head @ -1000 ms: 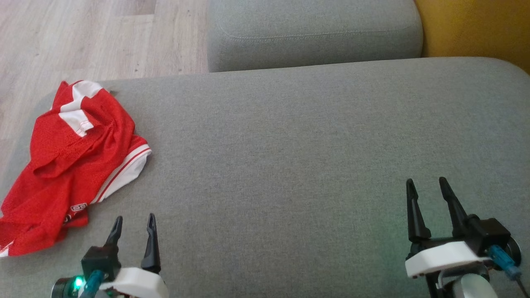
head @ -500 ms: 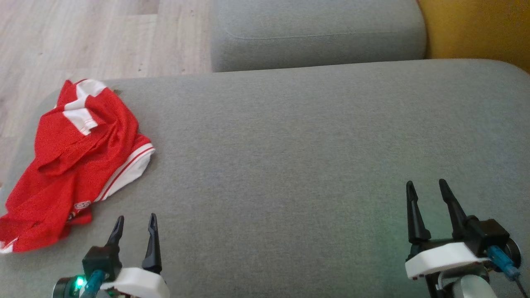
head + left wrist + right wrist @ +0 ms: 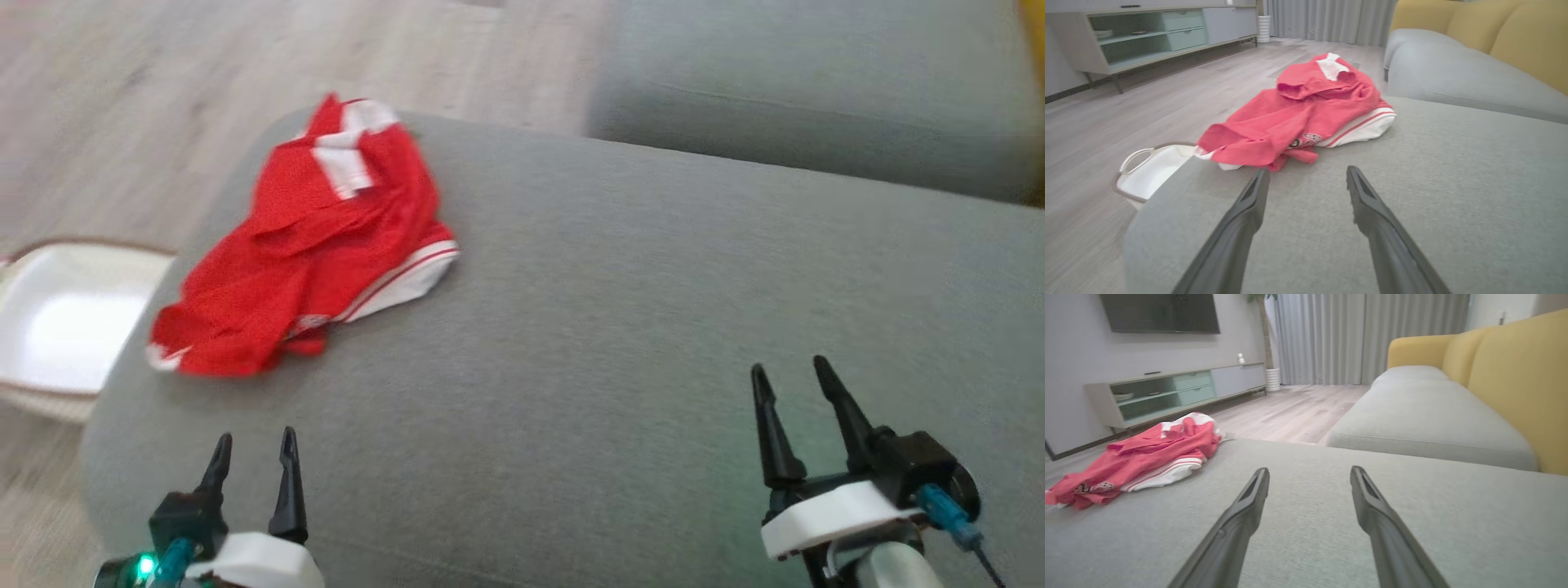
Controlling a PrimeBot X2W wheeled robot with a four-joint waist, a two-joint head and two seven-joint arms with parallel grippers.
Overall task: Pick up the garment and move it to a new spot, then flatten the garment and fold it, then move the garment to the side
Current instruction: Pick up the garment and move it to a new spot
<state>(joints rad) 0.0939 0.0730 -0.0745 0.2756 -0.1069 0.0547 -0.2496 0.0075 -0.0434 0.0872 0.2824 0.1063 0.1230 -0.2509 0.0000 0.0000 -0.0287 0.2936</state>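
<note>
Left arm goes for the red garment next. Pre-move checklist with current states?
1. Left gripper open and empty: ok.
2. Right gripper open and empty, away from the garment: ok.
3. Garment fully on the cushion: cannot tell; its near corner lies at the left rim, next to the white basket on the floor.
4. Cushion bare between left gripper and garment: ok.
5. Garment flat: not ok, crumpled in a heap.
6. Head view sharp: not ok, blurred.

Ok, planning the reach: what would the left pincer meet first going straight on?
Likely the red garment: its crumpled near edge lies just ahead of the left pincer on the grey cushion, though depth is unclear.
</note>
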